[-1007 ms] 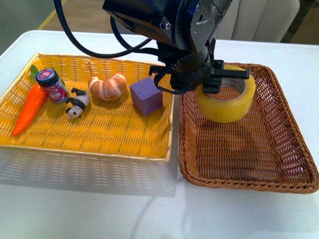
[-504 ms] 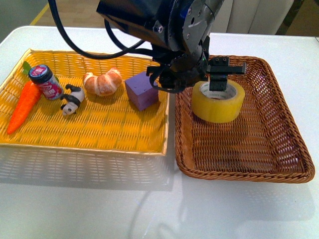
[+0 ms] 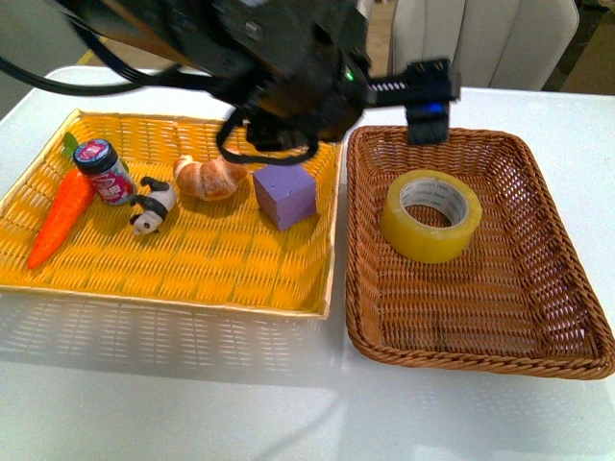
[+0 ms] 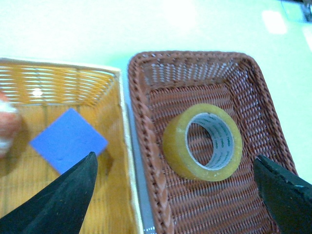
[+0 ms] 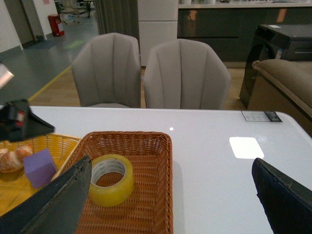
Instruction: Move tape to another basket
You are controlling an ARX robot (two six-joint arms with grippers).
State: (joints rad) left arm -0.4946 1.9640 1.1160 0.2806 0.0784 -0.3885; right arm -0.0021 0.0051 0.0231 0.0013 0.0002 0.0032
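1. The tape (image 3: 431, 215) lies flat, core upward, in the far part of the brown basket (image 3: 577, 317), nearer its left wall; nothing grips it.
2. The left pincer (image 3: 430, 108) hangs above the far rim of that basket, clear of the tape. In the left wrist view its two dark fingers (image 4: 63, 195) stand wide apart with the tape (image 4: 203, 141) lying free between and below them, so it is spread open and holds nothing.
3. The right pincer (image 5: 165, 195) shows only in its own wrist view, fingers spread far apart and empty, well back from the basket (image 5: 165, 146).
4. Just left of the brown basket sits the yellow basket (image 3: 183, 288), their walls nearly touching. In it lie a purple cube (image 3: 284, 195) nearest the brown basket, then a croissant (image 3: 210, 177), a panda toy (image 3: 151, 206), a small jar (image 3: 105, 171) and a carrot (image 3: 61, 213).
5. The left arm's dark bulk (image 3: 259, 67) crosses above the yellow basket's far edge and hides part of it in the front view.
6. The right wrist view shows the surroundings: two grey chairs (image 5: 185, 73) behind the white table (image 5: 219, 156) and a sofa (image 5: 287, 83) off to one side.
7. The left wrist view looks at a slant through the tape's pale core to the weave beneath.
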